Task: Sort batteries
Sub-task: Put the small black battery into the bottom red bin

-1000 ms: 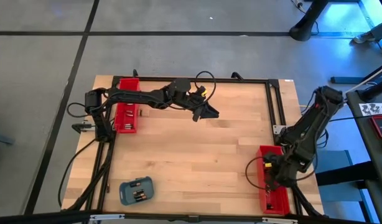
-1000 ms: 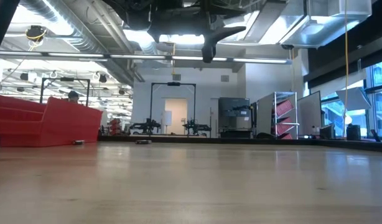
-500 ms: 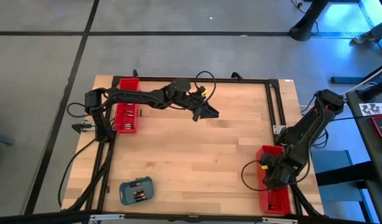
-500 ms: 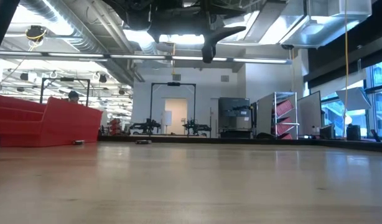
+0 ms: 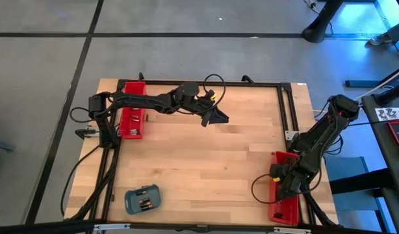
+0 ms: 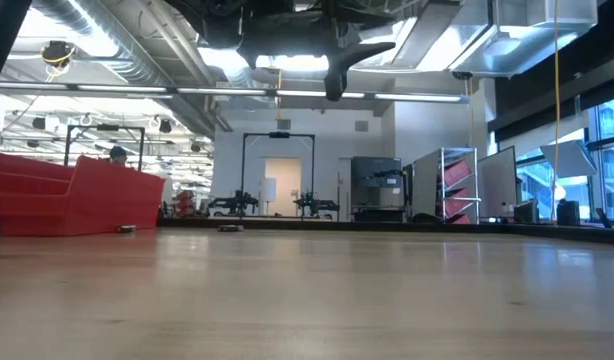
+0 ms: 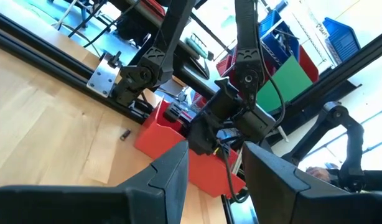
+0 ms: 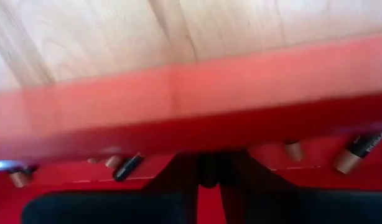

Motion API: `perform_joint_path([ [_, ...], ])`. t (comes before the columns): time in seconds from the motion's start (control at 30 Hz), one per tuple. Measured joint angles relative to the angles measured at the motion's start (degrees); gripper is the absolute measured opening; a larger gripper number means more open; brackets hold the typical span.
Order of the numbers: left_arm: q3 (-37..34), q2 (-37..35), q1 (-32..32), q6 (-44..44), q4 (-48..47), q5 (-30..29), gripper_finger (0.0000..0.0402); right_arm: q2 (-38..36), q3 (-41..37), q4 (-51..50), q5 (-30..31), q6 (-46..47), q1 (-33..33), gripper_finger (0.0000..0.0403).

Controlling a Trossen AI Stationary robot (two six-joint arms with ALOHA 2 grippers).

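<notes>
Since a second earlier the right gripper (image 5: 282, 187) had come down into the right red tray (image 5: 284, 211), fingers almost together, a small dark thing between the tips, though what it was I could not tell; the right wrist view showed batteries (image 8: 354, 153) inside; the left gripper (image 7: 214, 167) hung mid-table, partly open, empty; the blue-grey tray (image 5: 142, 198) held several cells.
</notes>
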Motion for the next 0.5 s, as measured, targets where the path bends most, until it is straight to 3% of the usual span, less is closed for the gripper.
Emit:
perform_joint_path([
  [0.3, 0.00, 0.00, 0.00, -0.18, 0.33, -0.03, 0.0141, -0.03, 1.45, -0.35, -0.92, -1.68, 0.00, 0.0040],
  [0.5, 0.00, 0.00, 0.00, -0.18, 0.27, -0.03, 0.0141, -0.04, 0.26, -0.29, 1.79, -3.50, 0.00, 0.0041],
])
